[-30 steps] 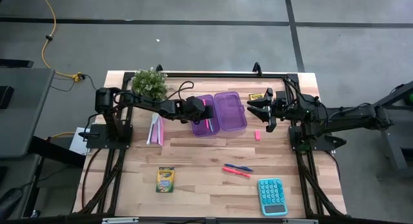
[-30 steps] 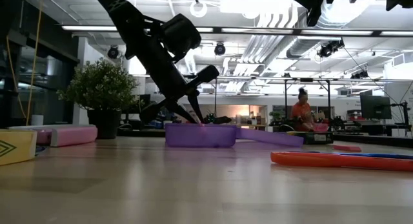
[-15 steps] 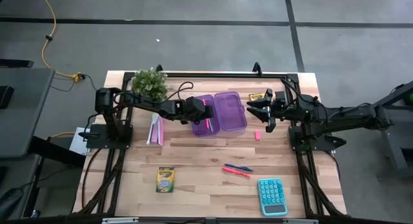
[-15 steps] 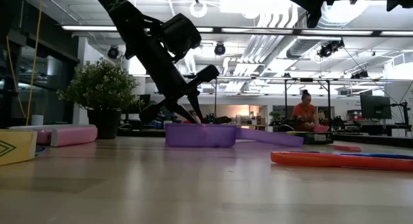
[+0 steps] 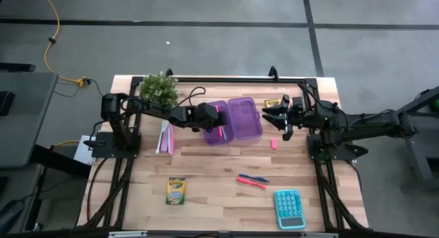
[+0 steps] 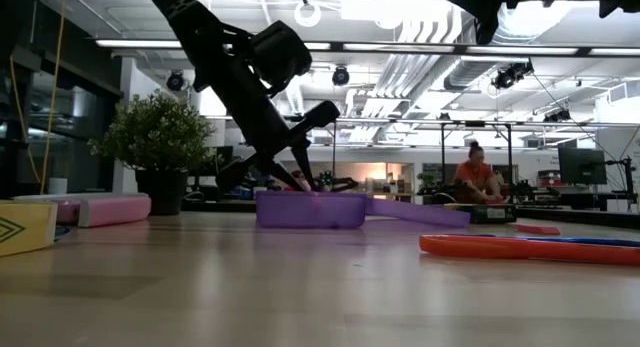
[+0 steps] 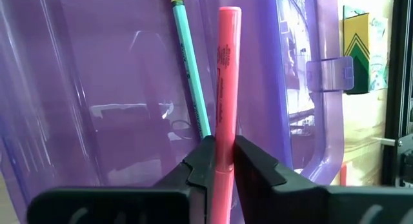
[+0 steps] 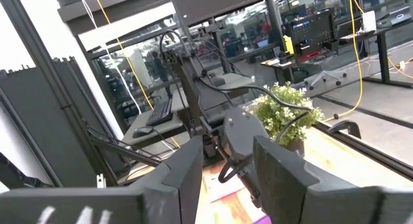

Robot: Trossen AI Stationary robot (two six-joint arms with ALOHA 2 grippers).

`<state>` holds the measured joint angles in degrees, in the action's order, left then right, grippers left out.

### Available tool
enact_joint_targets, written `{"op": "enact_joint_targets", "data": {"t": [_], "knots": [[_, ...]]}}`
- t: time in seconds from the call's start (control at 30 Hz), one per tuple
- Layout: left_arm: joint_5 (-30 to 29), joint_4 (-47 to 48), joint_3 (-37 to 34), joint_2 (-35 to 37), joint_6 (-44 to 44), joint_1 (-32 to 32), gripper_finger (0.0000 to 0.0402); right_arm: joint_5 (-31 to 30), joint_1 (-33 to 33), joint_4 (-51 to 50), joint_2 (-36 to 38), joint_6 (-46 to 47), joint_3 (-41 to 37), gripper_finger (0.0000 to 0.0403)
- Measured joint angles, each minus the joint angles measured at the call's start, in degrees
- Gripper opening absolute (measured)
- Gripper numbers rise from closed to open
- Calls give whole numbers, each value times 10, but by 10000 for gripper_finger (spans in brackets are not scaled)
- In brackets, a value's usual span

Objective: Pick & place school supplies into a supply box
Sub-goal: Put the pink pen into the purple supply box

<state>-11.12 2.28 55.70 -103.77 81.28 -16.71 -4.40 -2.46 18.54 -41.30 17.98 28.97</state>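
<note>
Over the left half of the supply box (image 5: 233,120) I have my left tool (image 7: 219,161), its fingers clamped narrow on a pink marker (image 7: 227,101). Through the wrist camera the marker runs lengthwise down into that purple half, just beside a teal pencil (image 7: 191,75) that lies against the translucent floor. From the level camera the same tool (image 6: 305,183) points down at the near rim of the box (image 6: 310,209).

From above, the box sits open at the far middle of the tabletop (image 5: 212,190), both halves side by side, with the potted plant (image 5: 159,88) off to its left and a pink-and-white booklet (image 5: 165,137) just beside the left half.

My right tool (image 5: 279,121) hangs above the tabletop just right of the box, fingers partly open and holding nothing. A crayon box (image 5: 273,101) lies near it at the far edge, and the tiny pink eraser (image 5: 273,143) sits on the wood near that tool.

Nearer me, a second crayon box (image 5: 176,191) lies flat left of centre. A red pen (image 5: 251,183) and a blue pen (image 5: 254,177) lie touching each other right of centre, well apart from the supply box. The teal calculator (image 5: 289,208) rests near the front right corner.

A person (image 6: 472,177) is visible far behind the tabletop.
</note>
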Motion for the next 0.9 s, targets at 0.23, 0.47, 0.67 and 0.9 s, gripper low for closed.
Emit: {"op": "enact_joint_targets", "data": {"t": [0.23,0.47,0.67,0.9], "knots": [[0,0,0,0,-3,0,59,0,0,-1,0,0,0,130],[4,0,0,0,-4,0,60,0,0,-1,0,0,0,130],[6,-8,0,0,-12,-6,60,0,0,-1,0,0,0,130],[28,-13,0,31,-61,-31,60,0,0,-3,0,0,0,130]]}}
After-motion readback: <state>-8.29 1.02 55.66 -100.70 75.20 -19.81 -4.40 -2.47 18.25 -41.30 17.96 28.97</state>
